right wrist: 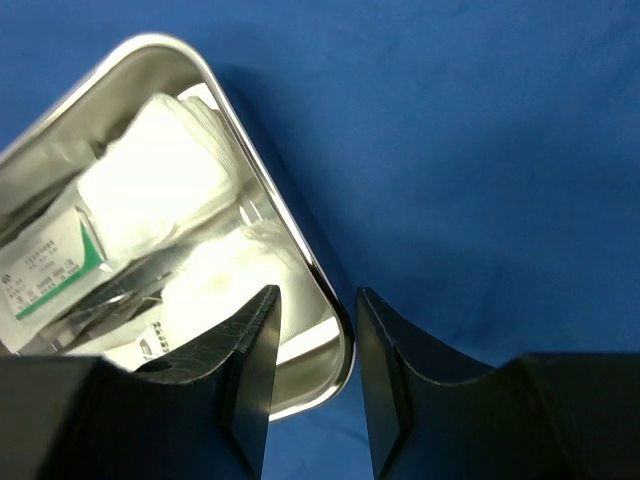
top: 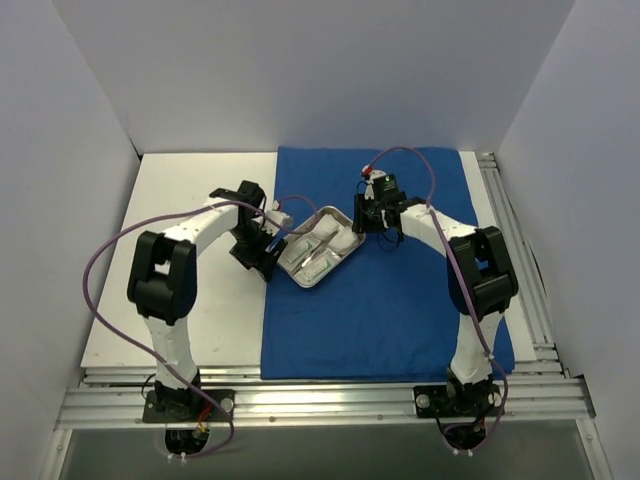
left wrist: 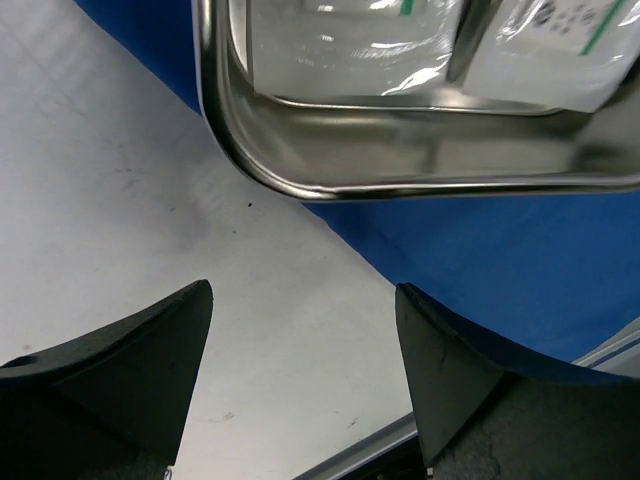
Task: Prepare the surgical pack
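The white table (top: pixel 180 220) carries the royal-blue drape (top: pixel 400 300), spread flat over its right and middle part. The cloth is soft and limp. It will sag and slide on the smooth top, so it is best taken by a corner or a free edge.

On the drape's left edge sits the steel tray (top: pixel 338 264), set cornerwise. It is rigid, shiny and probably slippery, with a thin rolled rim that is the only place to pinch. A grip at one corner could tip the loose load.

Inside lie two white sachets (left wrist: pixel 340 50), light and slick, two white gauze wads (right wrist: pixel 150 180), soft and easily crushed, and thin metal instruments (right wrist: pixel 140 280), half hidden.

The left gripper (left wrist: pixel 303 300) hovers wide apart and empty, just beside the tray's left corner, over bare table and drape edge. The right gripper (right wrist: pixel 317 300) has its jaws narrowed but apart, straddling the rim at the tray's right corner. No pinch shows.
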Action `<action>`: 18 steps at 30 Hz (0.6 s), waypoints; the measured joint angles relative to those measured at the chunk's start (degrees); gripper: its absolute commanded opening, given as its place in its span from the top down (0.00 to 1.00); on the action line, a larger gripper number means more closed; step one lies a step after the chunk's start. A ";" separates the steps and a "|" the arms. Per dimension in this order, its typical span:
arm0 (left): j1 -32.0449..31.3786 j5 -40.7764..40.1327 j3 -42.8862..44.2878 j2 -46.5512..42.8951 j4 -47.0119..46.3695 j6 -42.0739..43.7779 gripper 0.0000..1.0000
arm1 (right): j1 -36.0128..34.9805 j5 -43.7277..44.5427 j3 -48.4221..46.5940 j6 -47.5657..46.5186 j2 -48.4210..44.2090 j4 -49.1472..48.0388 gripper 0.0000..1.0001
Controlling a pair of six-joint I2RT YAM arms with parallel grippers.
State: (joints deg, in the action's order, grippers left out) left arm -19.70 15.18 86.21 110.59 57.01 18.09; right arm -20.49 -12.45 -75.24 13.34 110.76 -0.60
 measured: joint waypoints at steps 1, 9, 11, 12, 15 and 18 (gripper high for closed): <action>-0.04 -0.33 -1.05 1.07 -0.07 -0.24 0.17 | -0.13 0.13 -0.02 -0.15 0.17 0.42 0.69; -0.20 -0.63 -2.08 5.60 -1.09 -2.80 0.29 | -0.20 1.09 -0.09 -1.14 0.44 2.08 0.71; -0.20 -0.57 -2.16 5.60 -1.57 -3.34 0.36 | -0.20 1.51 -0.09 -1.49 0.44 2.23 0.72; -0.24 -0.55 -2.27 5.60 -2.10 -3.78 0.40 | -0.20 1.62 -0.09 -1.57 0.44 2.25 0.73; -0.42 0.28 -2.23 6.16 -2.89 -4.57 0.55 | -0.20 1.77 -0.31 -1.92 0.46 2.60 0.76; -0.59 1.68 -1.53 7.39 -2.47 -5.46 0.64 | -0.11 1.64 -0.72 -2.43 0.63 2.54 0.80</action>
State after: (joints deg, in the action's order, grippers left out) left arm -20.29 16.86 84.68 117.97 54.54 12.62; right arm -20.60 -10.81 -75.96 10.92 111.39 1.93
